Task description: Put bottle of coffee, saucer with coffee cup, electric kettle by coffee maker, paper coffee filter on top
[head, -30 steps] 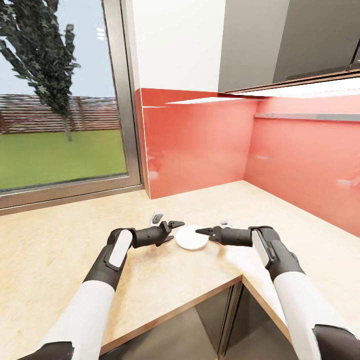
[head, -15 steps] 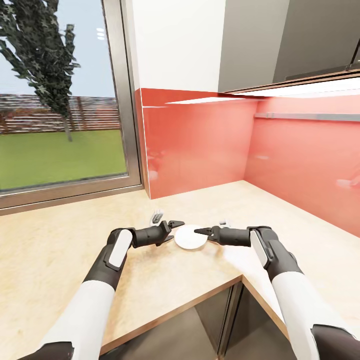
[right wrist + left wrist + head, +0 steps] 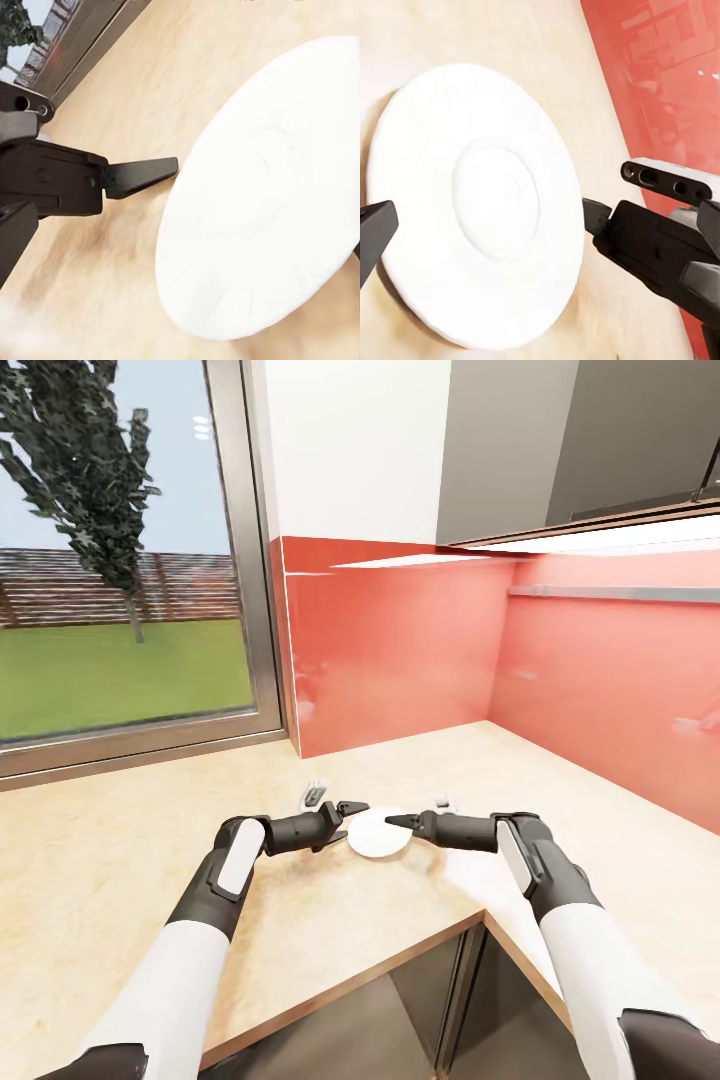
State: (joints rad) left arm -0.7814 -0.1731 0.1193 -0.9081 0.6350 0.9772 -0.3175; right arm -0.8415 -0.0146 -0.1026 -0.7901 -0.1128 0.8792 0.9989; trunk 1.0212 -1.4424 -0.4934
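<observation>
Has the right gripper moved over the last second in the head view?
Yes. The right gripper has crept toward the left gripper, further over the saucer, judged against the countertop's inner corner, which stayed put.

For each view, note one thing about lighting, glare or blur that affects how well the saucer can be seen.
Head view: the glossy red backsplash carries glare; the saucer is small but sharp. Left wrist view: saucer evenly lit, faint shadow beneath. Right wrist view: saucer nearly washed out, its centre ring faint.

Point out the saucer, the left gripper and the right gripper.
saucer (image 3: 376, 836), head view, on its bare white centre.
left gripper (image 3: 352, 809), head view, midway between its fingertips at the saucer's rim.
right gripper (image 3: 392, 822), head view, at its dark fingertips over the saucer's opposite edge.
</observation>
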